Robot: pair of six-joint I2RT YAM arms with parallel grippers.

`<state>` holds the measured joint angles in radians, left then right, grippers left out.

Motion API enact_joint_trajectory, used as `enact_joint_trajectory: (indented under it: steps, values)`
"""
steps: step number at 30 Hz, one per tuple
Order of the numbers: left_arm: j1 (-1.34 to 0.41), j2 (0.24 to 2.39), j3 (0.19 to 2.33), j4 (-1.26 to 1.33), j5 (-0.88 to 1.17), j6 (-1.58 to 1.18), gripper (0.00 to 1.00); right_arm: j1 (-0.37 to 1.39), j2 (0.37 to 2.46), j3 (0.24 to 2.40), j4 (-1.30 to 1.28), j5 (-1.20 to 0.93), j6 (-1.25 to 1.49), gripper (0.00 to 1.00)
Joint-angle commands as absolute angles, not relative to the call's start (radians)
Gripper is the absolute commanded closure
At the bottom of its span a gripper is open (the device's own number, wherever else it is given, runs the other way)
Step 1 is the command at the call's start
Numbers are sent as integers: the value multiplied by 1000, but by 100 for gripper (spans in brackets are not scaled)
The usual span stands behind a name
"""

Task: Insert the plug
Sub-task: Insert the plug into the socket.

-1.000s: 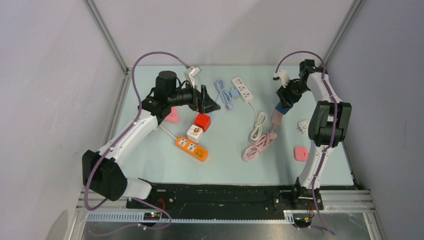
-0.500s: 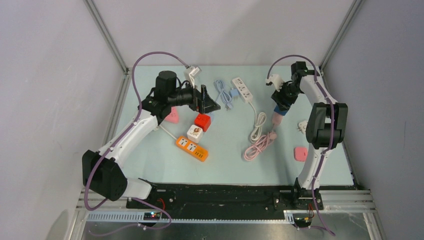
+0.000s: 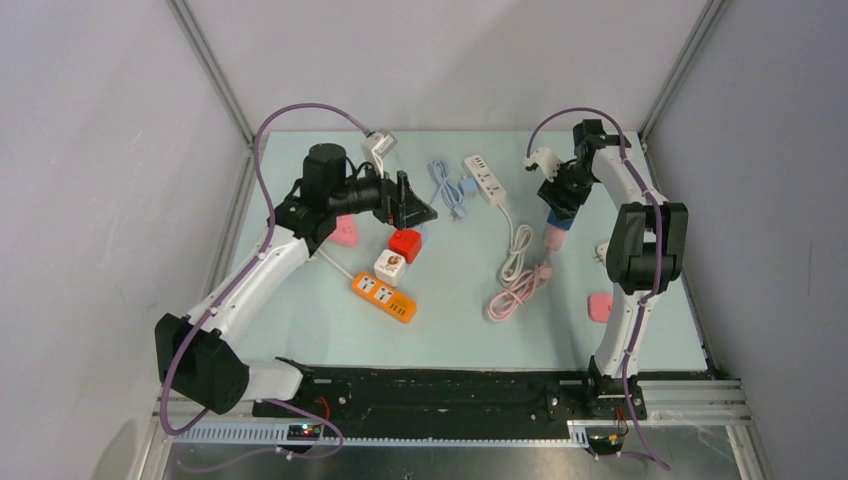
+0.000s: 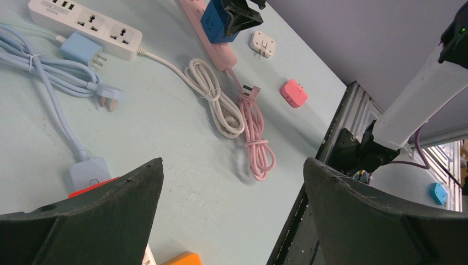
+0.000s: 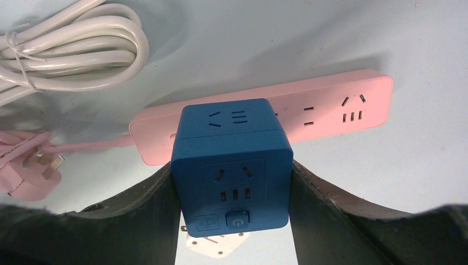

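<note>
A blue cube plug point(image 5: 232, 165) sits between the fingers of my right gripper point(image 5: 232, 167), which is shut on its two sides. It hangs just above the cable end of a pink power strip point(image 5: 331, 107) lying on the table, and whether it touches the strip I cannot tell. From above, the right gripper point(image 3: 558, 208) is at the back right with the blue cube plug point(image 3: 558, 216) over the pink power strip point(image 3: 551, 238). My left gripper point(image 3: 412, 208) stands wide open above a red cube point(image 3: 404, 243), holding nothing. The left wrist view also shows the blue cube plug point(image 4: 218, 22).
A white power strip point(image 3: 485, 178) and a light blue cable point(image 3: 445, 185) lie at the back centre. White cord coil point(image 3: 516, 255) and pink cord coil point(image 3: 520, 290) lie mid-table. An orange strip point(image 3: 383, 297), a white cube point(image 3: 389, 266), a pink adapter point(image 3: 601, 307) and a white adapter point(image 3: 603, 252) lie around.
My right gripper has turned the blue cube plug a little, over the pink strip. The left arm has shifted slightly, its gripper still open.
</note>
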<state>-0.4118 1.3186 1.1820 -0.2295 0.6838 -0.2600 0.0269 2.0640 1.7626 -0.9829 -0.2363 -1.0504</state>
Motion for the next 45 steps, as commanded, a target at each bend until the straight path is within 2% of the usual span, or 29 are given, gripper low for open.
enact_joint_trajectory:
  steps: [1,10,27,28,30,31,33,45]
  values:
    - [-401,1286,1176,-231,677,-229,0,43,2206,1702,-982,-268,-1083,100]
    - [-396,1296,1193,-241,674,-222,0,38,2191,1567,-871,-229,-1110,100]
    - [-393,1302,1216,-248,661,-213,0,44,2204,1641,-856,-215,-1052,98]
    - [-393,1304,1218,-248,660,-212,0,43,2198,1659,-864,-231,-1047,94]
    - [-393,1309,1223,-248,662,-211,0,38,2179,1692,-889,-281,-1030,66]
    - [-393,1310,1227,-249,662,-211,0,36,2165,1704,-898,-301,-1021,20]
    - [-393,1311,1232,-250,659,-211,0,36,2140,1720,-899,-321,-1018,3]
    - [-391,1294,1221,-250,634,-203,0,40,1911,1711,-704,-361,-825,1]
